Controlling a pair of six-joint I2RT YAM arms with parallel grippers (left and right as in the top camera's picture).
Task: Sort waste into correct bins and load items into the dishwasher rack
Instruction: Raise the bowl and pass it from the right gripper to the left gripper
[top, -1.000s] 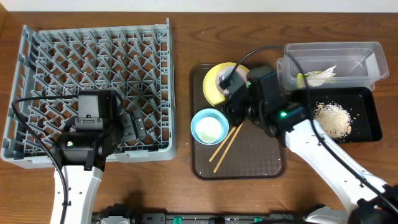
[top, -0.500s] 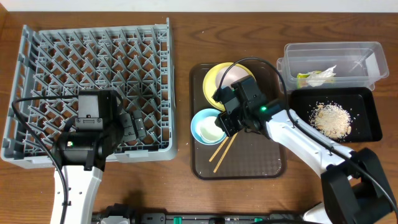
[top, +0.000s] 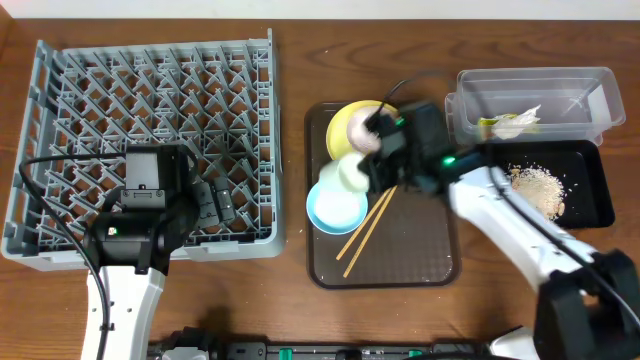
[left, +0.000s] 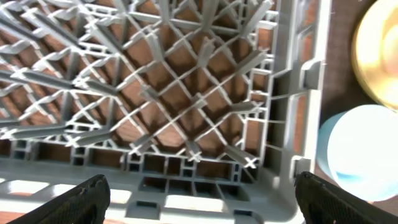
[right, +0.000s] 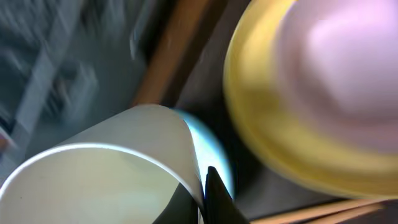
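Spanning the table's left, the large square grey plastic dishwasher rack (top: 150, 90) sits under my left gripper (top: 214, 203), fingers spread wide above its near right corner. Just beside it, the brown rectangular serving tray (top: 400, 262) carries the round yellow plate (top: 343, 125) and light-blue bowl (top: 335, 212) along its left rim. My right gripper (top: 363, 170) clamps the small cream cup (top: 349, 173) by its rim, above that bowl, wooden chopsticks (top: 365, 232) alongside.

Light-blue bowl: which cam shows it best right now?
Overhead. The light-blue bowl sits nearly whole on the brown tray, with only its upper edge covered by the cream cup. Left wrist catches part of it at the frame's right edge, past the rack. Right wrist shows a blurred sliver behind the cup.
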